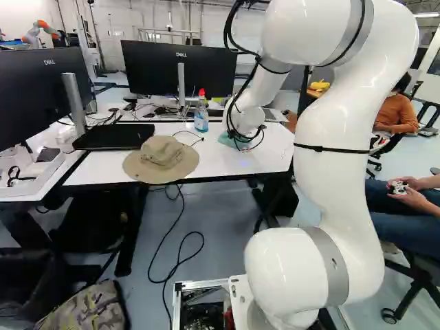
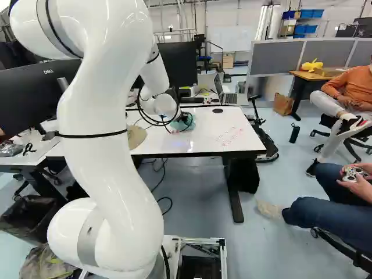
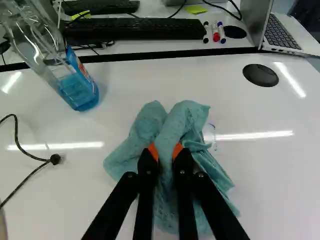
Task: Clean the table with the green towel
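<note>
At the arm's far end, the gripper (image 1: 240,143) is low over the white table (image 1: 268,157) in the left base view, largely hidden behind cables and the wrist. The wrist view shows the gripper (image 3: 165,152) shut on the green towel (image 3: 172,125), whose bunched cloth is pinched between the orange pads. Loose folds of the towel spread on the tabletop around and under the fingers. Faint blue marks (image 3: 213,131) show beside the towel. Red writing (image 2: 230,136) is on the tabletop in the right base view.
A spray bottle (image 1: 201,115) with blue liquid and a tan hat (image 1: 162,159) stand on the table, with a black cord (image 3: 25,155) between them. Farther back are a keyboard (image 3: 135,30), markers (image 3: 215,32) and a laptop (image 3: 287,35). A seated person's hands hold a controller (image 2: 353,173) at the right.
</note>
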### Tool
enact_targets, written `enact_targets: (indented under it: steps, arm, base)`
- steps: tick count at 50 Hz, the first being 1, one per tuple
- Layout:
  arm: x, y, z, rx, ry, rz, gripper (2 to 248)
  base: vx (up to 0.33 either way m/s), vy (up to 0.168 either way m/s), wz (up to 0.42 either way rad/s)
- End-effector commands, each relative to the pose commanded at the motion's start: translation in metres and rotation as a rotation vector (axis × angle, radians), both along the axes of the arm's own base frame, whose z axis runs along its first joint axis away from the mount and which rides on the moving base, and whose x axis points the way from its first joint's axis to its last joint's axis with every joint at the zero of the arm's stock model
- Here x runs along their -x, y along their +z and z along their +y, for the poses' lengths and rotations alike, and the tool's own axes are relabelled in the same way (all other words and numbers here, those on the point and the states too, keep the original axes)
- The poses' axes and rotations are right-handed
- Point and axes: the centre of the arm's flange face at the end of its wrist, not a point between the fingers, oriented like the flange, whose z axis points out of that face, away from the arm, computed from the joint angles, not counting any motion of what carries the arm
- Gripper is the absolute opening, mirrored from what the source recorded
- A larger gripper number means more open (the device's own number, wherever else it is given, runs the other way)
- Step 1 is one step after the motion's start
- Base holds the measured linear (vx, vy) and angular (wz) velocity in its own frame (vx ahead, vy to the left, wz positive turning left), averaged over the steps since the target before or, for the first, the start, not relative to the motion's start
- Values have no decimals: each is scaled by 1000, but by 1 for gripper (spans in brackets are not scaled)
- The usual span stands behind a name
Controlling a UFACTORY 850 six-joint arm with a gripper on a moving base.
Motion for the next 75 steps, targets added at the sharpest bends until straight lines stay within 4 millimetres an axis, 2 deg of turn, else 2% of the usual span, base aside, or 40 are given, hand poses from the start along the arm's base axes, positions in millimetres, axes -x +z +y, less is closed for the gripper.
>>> enact_targets:
  steps: [8, 21, 46, 75]
  arm:
    - [-11, -1, 4, 0, 7, -6, 47]
    - [-10, 0, 4, 0, 7, -1, 47]
    - [11, 19, 13, -2, 22, 113, 47]
    - [26, 52, 14, -1, 24, 91, 47]
  base:
    - [0, 0, 0]
    - [0, 0, 0]
    - [0, 0, 0]
    - [0, 0, 0]
